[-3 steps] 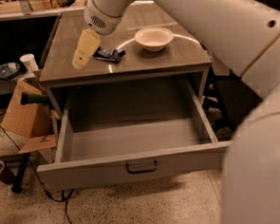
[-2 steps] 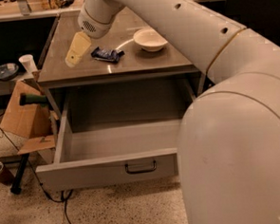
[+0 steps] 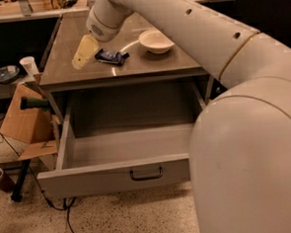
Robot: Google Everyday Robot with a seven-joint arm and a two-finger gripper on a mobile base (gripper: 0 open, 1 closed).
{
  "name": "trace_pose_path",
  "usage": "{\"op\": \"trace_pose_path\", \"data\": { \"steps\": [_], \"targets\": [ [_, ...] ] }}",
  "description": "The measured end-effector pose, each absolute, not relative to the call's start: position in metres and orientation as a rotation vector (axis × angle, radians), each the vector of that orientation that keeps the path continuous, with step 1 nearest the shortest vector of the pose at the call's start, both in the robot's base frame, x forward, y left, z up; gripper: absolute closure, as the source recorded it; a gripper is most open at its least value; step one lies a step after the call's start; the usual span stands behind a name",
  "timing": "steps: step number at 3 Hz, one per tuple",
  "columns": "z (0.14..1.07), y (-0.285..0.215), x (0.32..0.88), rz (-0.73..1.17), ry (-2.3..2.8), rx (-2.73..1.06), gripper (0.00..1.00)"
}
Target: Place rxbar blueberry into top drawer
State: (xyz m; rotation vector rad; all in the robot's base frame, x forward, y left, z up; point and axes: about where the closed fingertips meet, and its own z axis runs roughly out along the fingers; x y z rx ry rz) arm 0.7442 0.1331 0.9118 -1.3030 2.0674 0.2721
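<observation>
The rxbar blueberry (image 3: 111, 56) is a small flat bar in a dark blue crinkly wrapper with pale markings, lying on the grey worktop (image 3: 152, 64) left of centre. The pale yellow end effector (image 3: 80, 59) sits just beside it on its left, angled down towards the worktop's left edge; how far open it is cannot be told, and the bar lies on the worktop rather than in its hold. A white bowl (image 3: 155, 40) stands to the right of the bar, apart from it. Below, the top drawer (image 3: 114, 175) is pulled well out, its grey box open to view and a dark bar handle (image 3: 146, 174) on its front panel. The robot's bulky white arm (image 3: 245, 132) covers the drawer's right end. A cardboard box (image 3: 23, 118) and a white cup (image 3: 29, 66) stand at the left
</observation>
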Motion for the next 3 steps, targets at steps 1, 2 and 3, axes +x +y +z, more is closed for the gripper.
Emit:
{"op": "trace_pose_path", "data": {
  "steps": [1, 2, 3],
  "targets": [
    [0.894, 0.111, 0.774, 0.267, 2.104, -1.146, 0.0],
    [0.875, 0.1, 0.802, 0.286, 2.142, -1.011, 0.0],
    [0.858, 0.101, 0.822, 0.313, 2.164, -0.942, 0.0]
  ]
}}
